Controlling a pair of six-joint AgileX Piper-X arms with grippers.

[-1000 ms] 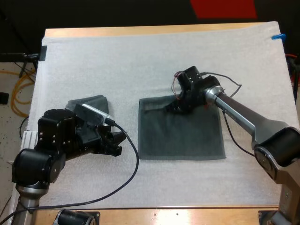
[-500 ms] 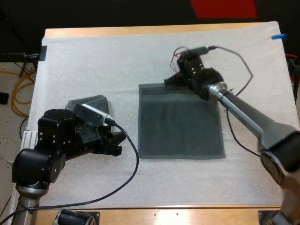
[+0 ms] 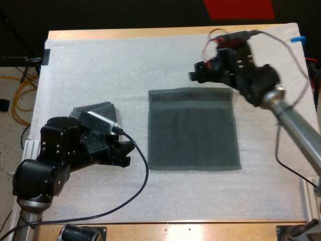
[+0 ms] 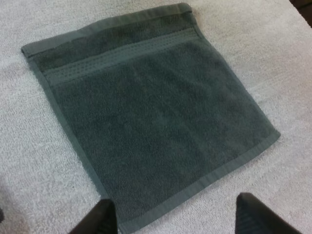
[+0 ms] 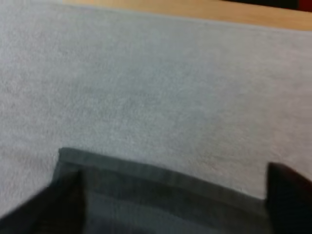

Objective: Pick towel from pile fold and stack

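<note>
One dark grey-green towel (image 3: 193, 129) lay flat and square on the white mat (image 3: 100, 65), with a woven band along its far edge. Your left tool (image 3: 126, 153) sat beside it, fingers apart. Your right tool (image 3: 197, 76) hovered above that far edge, also apart and empty.

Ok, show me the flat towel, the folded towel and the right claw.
flat towel (image 3: 193, 131), high view, its middle.
folded towel (image 3: 97, 109), high view, its visible top.
right claw (image 3: 195, 72), high view, between its fingertips.

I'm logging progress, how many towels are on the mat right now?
2. A flat towel lies centred on the mat; a second towel sits partly hidden behind the left arm; more may be underneath.
</note>
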